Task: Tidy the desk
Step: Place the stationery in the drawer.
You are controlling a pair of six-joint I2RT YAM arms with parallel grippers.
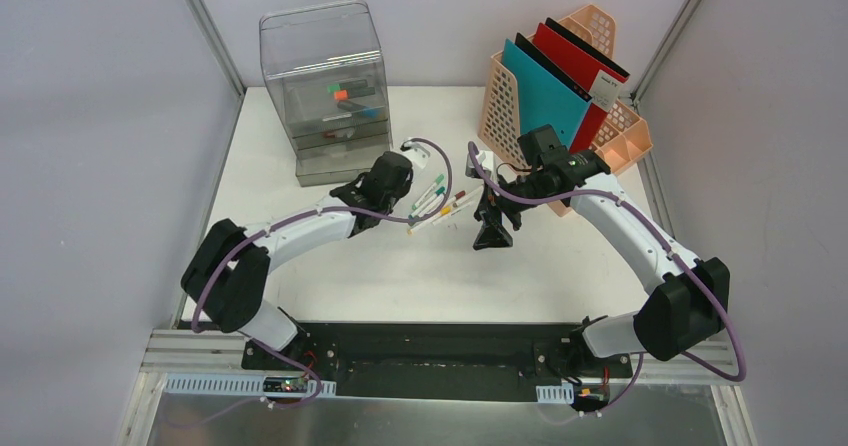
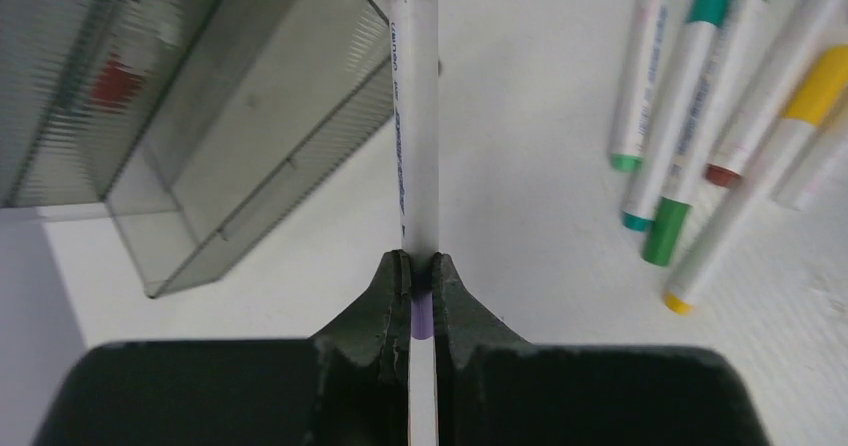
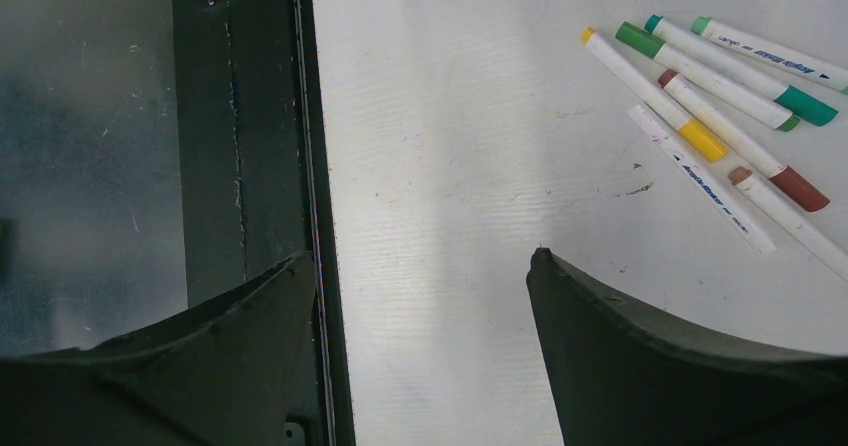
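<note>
- L claw (image 2: 420, 262) clenched on a white marker (image 2: 418, 116) w/ purple trim. Marker sticks straight out ahead of the claw. It's off the table (image 1: 400, 276).
- L claw sits just right of the drawer unit (image 1: 325, 96), marker end near the unit's front corner.
- Drawer unit: clear grey, far-left of table, coloured bits inside.
- R claw (image 3: 430, 258) released, jaws wide, nothing between them. Points down over bare table.
- Loose markers (image 1: 438, 204) piled mid-table between the two claws; green, teal, yellow, brown caps.
- Peach file rack (image 1: 610, 136) far-right, teal + red folders (image 1: 545, 86) upright in it.
- Table: white, under both arms, black/alu rail (image 1: 430, 341) along near edge by the arm bases.
</note>
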